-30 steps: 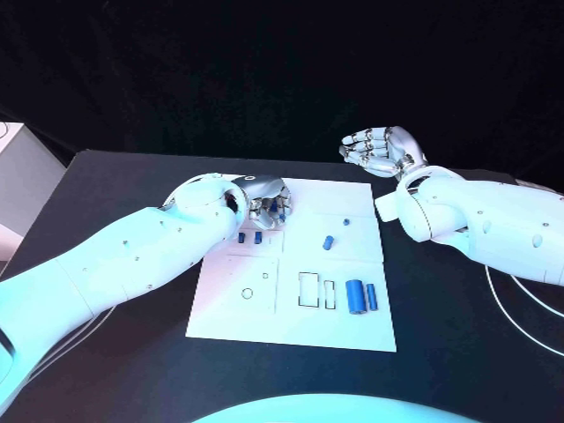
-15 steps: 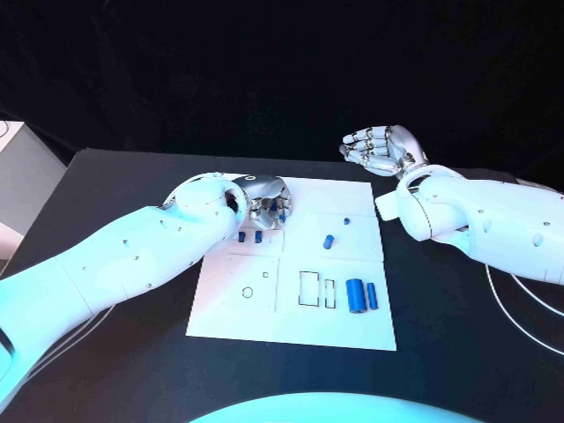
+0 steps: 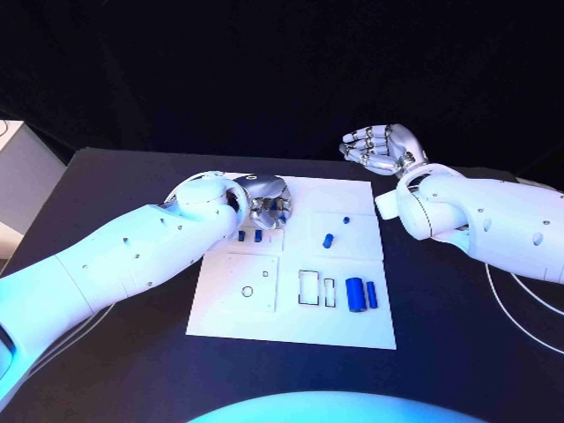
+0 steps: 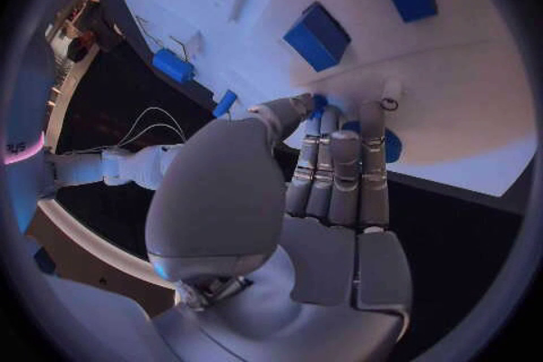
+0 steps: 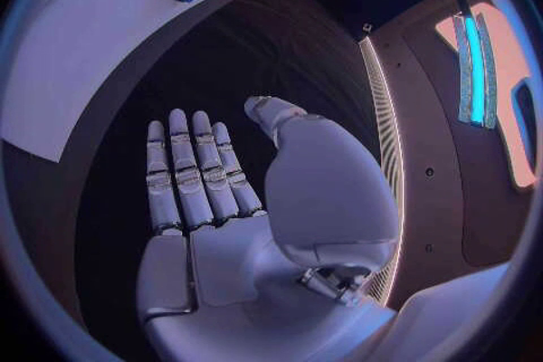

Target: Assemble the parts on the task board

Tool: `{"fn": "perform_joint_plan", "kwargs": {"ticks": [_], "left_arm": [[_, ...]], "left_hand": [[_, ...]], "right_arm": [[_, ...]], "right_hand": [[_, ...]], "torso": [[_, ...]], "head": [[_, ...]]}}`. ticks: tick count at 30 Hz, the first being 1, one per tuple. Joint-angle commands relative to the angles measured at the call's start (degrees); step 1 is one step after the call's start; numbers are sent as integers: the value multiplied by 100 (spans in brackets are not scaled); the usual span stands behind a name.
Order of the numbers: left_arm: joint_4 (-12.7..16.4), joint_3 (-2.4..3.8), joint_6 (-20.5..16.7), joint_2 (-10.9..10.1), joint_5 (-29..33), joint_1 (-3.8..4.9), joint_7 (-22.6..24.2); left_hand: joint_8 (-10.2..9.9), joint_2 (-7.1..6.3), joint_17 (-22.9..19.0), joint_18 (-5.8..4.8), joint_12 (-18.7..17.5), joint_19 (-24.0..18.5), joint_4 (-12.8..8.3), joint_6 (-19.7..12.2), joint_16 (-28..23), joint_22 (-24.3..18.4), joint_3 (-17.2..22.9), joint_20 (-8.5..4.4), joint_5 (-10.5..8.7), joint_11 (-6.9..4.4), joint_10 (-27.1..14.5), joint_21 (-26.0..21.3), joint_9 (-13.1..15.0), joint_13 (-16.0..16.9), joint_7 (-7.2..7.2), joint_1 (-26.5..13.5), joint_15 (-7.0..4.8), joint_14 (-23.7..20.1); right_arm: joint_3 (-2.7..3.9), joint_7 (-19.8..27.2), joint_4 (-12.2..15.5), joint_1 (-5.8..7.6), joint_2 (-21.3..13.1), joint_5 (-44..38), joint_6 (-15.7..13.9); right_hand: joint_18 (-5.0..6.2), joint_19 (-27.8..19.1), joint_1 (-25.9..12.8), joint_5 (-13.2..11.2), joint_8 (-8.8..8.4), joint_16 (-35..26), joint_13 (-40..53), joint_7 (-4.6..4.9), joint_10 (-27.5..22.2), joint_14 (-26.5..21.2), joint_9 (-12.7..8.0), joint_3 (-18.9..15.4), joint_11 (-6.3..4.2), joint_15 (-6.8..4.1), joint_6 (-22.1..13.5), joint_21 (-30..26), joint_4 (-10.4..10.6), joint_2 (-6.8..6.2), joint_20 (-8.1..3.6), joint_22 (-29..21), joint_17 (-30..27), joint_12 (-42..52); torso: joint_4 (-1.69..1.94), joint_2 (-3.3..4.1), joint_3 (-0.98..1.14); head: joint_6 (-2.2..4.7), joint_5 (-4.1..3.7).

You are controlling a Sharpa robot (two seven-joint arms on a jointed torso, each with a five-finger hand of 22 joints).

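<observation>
The white task board (image 3: 345,330) lies mid-table. My left hand (image 3: 263,201) is down on its far left corner. In the left wrist view its fingertips (image 4: 339,131) and thumb close around a round blue part (image 4: 392,145) on the board (image 4: 452,72). Two small blue parts (image 3: 249,236) lie just in front of that hand, two more (image 3: 328,240) further right, and two blue cylinders (image 3: 361,295) near the board's right edge. My right hand (image 3: 382,148) hangs above the table beyond the board's far right corner; its fingers (image 5: 193,167) are stretched out and hold nothing.
Outlined slots (image 3: 315,289) and a small ring mark (image 3: 247,292) show on the board's near half. A white box (image 3: 0,181) stands off the table's left edge. Cables (image 3: 523,308) trail on the table at the right.
</observation>
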Motion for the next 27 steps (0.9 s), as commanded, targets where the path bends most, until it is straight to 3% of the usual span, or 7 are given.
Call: {"fn": "perform_joint_plan", "kwargs": {"ticks": [1, 13, 27], "left_arm": [[-38, -43, 263, 4, 12, -33, -30], [-83, -98, 127, 6, -23, -35, 0], [52, -118, -617, -135, 112, -66, 275]], "left_hand": [[-30, 40, 10, -8, -29, -3, -40, 52, 26, 17, -5, -33, -38, 8, 67, 39, 8, -16, 10, 2, 11, 51], [-171, 32, -47, -12, -233, -14, -126, -5, 59, 53, 40, -31, -31, 33, 127, 94, -23, -91, 41, -8, 24, 60], [-314, 119, 408, -35, -1057, 224, -402, 323, 221, 298, 329, -83, -6, -14, 925, 388, 33, -190, 42, -22, -43, 628]], "right_arm": [[2, 87, 5, -2, 2, -15, 85], [2, 88, 13, -2, -3, -15, 88], [2, 98, 21, -3, -8, -15, 93]], "right_hand": [[46, -41, 30, 14, 23, -40, -9, 331, 1, -13, -7, 8, 22, 18, -54, 4, -23, 8, -13, -5, -7, 21], [47, -45, 32, 22, 30, -43, -9, 331, 2, -8, -13, 15, 21, 18, -53, 7, -26, 19, -12, -23, -23, 24], [47, -45, 32, 22, 30, -43, -9, 331, 2, -8, -13, 15, 21, 18, -53, 7, -26, 19, -12, -23, -23, 24]], "torso": [[-1, 3, -1], [-1, -1, 0], [2, -1, -2]], "head": [[-10, -3], [-25, -8], [-1, -8]]}}
